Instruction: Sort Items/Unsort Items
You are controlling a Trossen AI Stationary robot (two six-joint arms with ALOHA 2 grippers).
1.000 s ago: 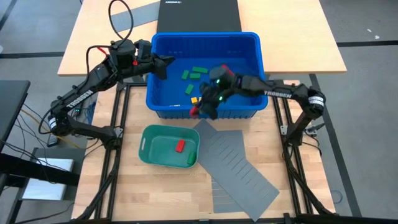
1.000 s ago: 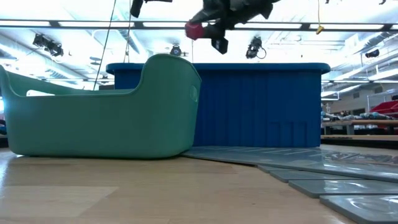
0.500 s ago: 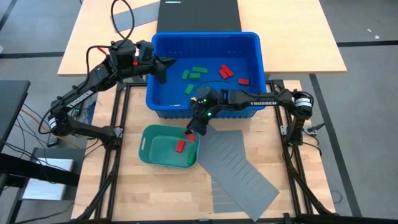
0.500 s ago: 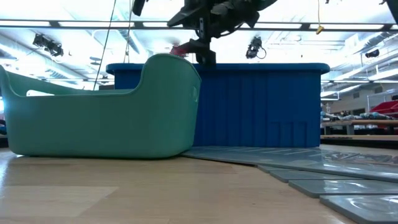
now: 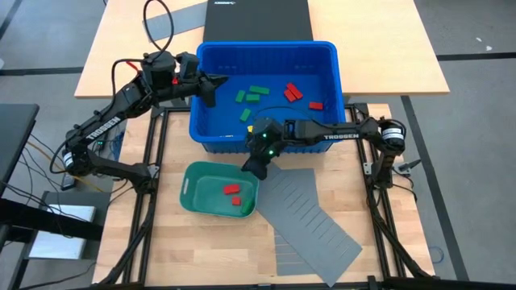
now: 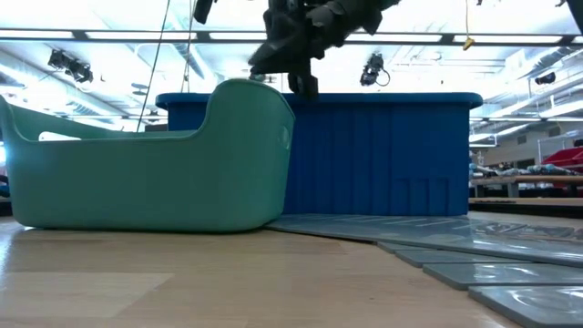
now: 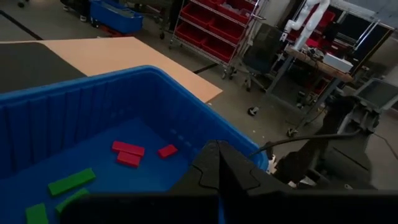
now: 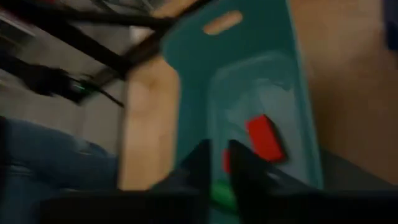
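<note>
Over the bin-side end of the teal tray (image 5: 193,193): right gripper (image 5: 254,167), dark fingers close together in the blurred wrist view, probably nothing between them, though open or closed cannot be told. Over the left wall of the blue bin (image 5: 330,60): left gripper (image 5: 211,84), closed to a point, empty. In the tray: two red blocks (image 5: 234,194). On the bin floor: green blocks (image 5: 256,93), more red blocks (image 5: 292,90), one yellow block (image 5: 251,127). Along each forearm, white lettering: TROSSEN. Beside the tray, under the right arm: grey slotted sheet (image 5: 310,213).
</note>
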